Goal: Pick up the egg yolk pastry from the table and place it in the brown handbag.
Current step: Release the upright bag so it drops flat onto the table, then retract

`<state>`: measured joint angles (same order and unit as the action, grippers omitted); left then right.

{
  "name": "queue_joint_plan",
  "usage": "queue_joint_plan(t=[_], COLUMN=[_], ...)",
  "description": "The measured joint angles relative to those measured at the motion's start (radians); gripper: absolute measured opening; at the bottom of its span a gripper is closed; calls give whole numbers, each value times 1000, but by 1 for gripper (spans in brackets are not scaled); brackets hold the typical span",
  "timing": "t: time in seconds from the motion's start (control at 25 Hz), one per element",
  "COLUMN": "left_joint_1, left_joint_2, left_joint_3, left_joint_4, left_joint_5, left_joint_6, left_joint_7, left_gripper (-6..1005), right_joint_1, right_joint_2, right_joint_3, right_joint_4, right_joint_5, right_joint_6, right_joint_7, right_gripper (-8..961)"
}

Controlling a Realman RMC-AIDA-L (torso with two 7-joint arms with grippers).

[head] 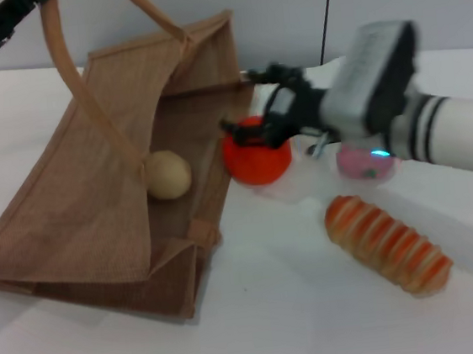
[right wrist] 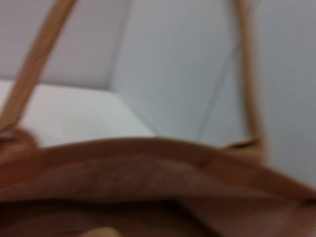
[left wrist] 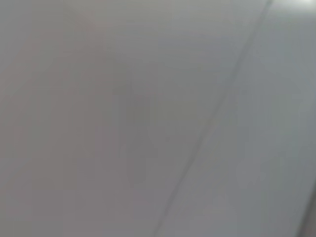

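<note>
The brown handbag (head: pixel 96 209) lies on the table at the left with its mouth held open towards the right. The egg yolk pastry (head: pixel 167 174), a pale cream round bun, lies inside the bag next to the handle's base. My left gripper (head: pixel 28 6) is at the top left and holds one looped handle (head: pixel 84 91) up. My right gripper (head: pixel 241 102) is open and empty at the bag's mouth, above a red-orange fruit. The right wrist view shows the bag's rim (right wrist: pixel 148 148), both ends of the raised handle and a sliver of the pastry (right wrist: pixel 96 232).
A red-orange round fruit (head: pixel 256 158) sits right by the bag's mouth. A pink ball (head: pixel 360 162) lies under my right arm. A long orange-striped bread roll (head: pixel 387 244) lies at the front right. The left wrist view shows only a grey wall.
</note>
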<state>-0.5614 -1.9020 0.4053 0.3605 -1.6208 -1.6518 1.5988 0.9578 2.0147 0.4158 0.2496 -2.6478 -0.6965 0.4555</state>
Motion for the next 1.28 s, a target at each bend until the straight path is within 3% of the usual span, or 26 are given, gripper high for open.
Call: queue_joint_plan(t=[0.2,0.28,0.48,0.64,0.72,0.84,1.04,1.28], left_joint_1=[-2,-10,-30,-37,-38,-34,-35,-10], left_joint_2=[-1,-3,-27,-67,-101,-128,-127,-130], left_joint_3=[14,13,2,-5,-5,-7,-14,-14], left_joint_4=[-21,-47,-87,-90,-90,-124,-242,-297], left_joint_5=[5,7,-3,-33,-88,-201,-385,-501], left_joint_6=[141,212,384,472,487,507,515,397], left_joint_7=[28,63,146,280,407,604,845,922], left_gripper=[196,213,411,515,558,622,619,614], right_joint_1=[-107,-151,-225,-268,-290,-314,-362,-401], right_joint_2=[-2,4,7,9,12,14,15,15], right_joint_3=[154,230,343,419,467,525,609,685], right_joint_4=[-116,-187,-277,-283,-283,-284,-287,-294], right_joint_5=[0,0,1,1,2,2,3,5], right_joint_6=[-252,-414,-686,-736,-742,-745,-784,-807], right_joint_7=[3,3,-6,-20,-21,-22,-22,-23], right_gripper=[893,893,893,893,893,893,893,893])
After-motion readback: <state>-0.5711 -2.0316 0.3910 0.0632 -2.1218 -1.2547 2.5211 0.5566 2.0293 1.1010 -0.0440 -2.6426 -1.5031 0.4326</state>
